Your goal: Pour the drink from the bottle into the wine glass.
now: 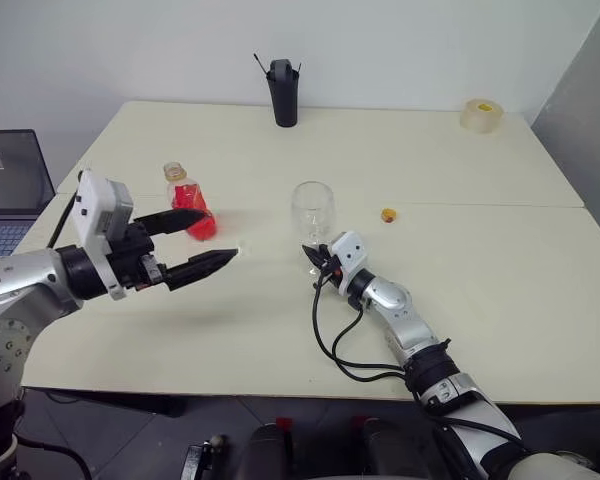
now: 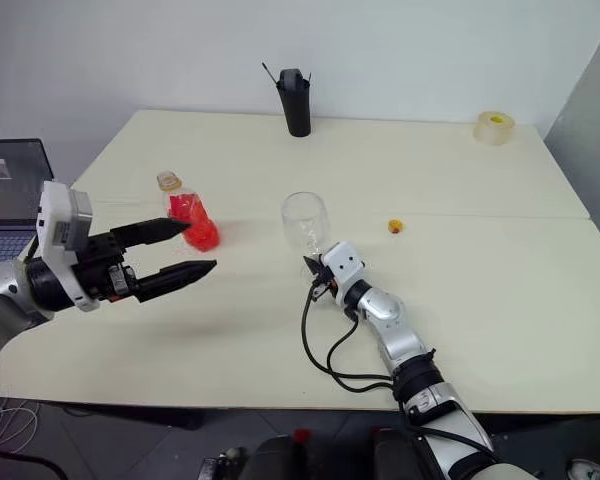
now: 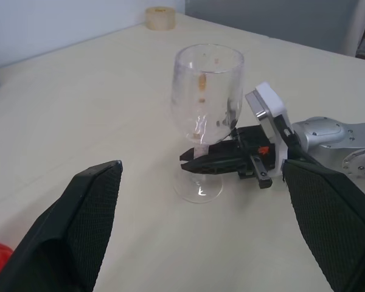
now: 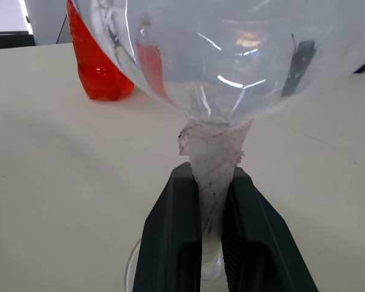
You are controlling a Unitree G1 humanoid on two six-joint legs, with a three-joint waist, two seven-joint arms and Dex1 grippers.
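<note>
wine glass is stood upright on the tabletop | its stem is pinched by the right fingers | bottle is stood left of the glass | left fingers are spread wide beside the bottle, nothing held

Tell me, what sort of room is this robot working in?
Probably an office or lab set up for tests: plain cream tables pushed together against a white wall, an open laptop at the side, a black pen holder and a roll of tape.

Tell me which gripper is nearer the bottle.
Left. The left gripper hangs open right beside the bottle; the right gripper is farther off, shut on the wine glass stem.
</note>
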